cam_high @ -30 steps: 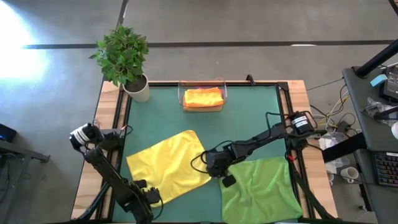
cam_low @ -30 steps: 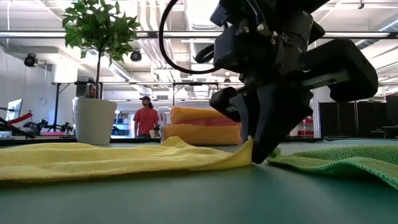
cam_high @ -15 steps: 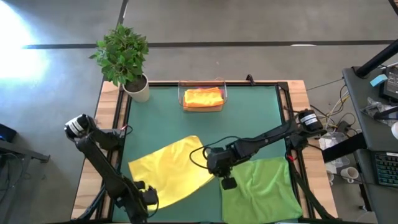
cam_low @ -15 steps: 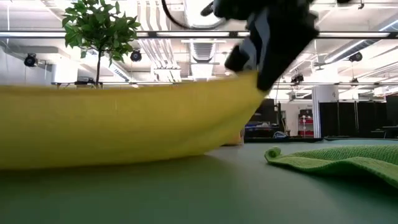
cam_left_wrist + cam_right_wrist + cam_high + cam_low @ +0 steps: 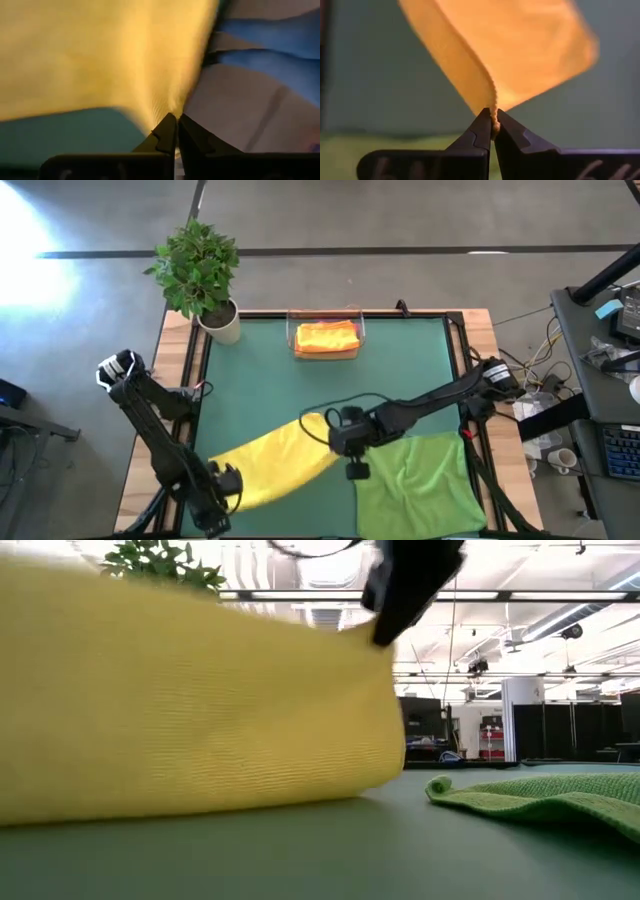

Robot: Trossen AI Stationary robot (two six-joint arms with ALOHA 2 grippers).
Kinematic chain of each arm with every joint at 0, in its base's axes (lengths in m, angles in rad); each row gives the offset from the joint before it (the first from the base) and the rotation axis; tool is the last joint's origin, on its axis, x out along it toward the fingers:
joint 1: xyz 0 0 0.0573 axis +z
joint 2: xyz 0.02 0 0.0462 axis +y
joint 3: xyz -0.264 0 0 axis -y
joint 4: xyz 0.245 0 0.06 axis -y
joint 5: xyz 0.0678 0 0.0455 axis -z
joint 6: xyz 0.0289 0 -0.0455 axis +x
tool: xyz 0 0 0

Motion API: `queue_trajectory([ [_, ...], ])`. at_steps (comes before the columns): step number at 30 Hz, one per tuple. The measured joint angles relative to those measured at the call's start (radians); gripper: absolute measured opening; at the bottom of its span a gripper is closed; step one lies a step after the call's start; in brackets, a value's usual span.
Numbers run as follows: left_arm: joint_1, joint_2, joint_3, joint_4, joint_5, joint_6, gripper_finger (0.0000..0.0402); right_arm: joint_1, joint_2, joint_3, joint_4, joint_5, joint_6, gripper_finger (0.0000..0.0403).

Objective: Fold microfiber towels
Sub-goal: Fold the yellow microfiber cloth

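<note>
Yellow towel [image 5: 278, 465] hangs lifted, pinched by left tool [image 5: 222, 488] at seven o'clock and right tool [image 5: 350, 458] centrally; first fold underway; next, carry edges across.

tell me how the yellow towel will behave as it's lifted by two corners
Likely floppy: the yellow towel sags between the left pincer and right pincer. Probably light, since a thin pinched edge carries it. It should drape, not hold shape.

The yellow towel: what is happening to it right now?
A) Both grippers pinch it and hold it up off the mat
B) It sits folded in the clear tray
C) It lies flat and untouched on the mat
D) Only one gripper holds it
A: the left gripper and the right gripper are each shut on an edge of the yellow towel, which hangs raised between them.
</note>
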Motion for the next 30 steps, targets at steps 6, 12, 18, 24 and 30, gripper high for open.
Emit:
queue_trajectory([
  [6, 0.002, 0.006, -0.011, -0.220, -0.005, -0.016, 0.0000, -0.082, 0.068, -0.001, 0.079, 0.085, 0.010, 0.0008],
  [12, 0.014, 0.007, -0.091, -0.253, -0.005, -0.079, 0.0000, -0.122, 0.162, -0.002, 0.123, 0.099, 0.019, 0.0008],
  [18, 0.034, 0.013, -0.145, -0.246, -0.005, -0.081, 0.0000, -0.149, 0.207, -0.002, 0.137, 0.148, 0.026, 0.0008],
  [24, 0.046, 0.013, -0.174, -0.247, -0.004, -0.081, 0.0000, -0.172, 0.210, -0.002, 0.154, 0.165, 0.033, 0.0008],
  [30, 0.047, 0.013, -0.214, -0.246, 0.000, -0.102, 0.0000, -0.190, 0.207, -0.002, 0.196, 0.167, 0.030, 0.0008],
])
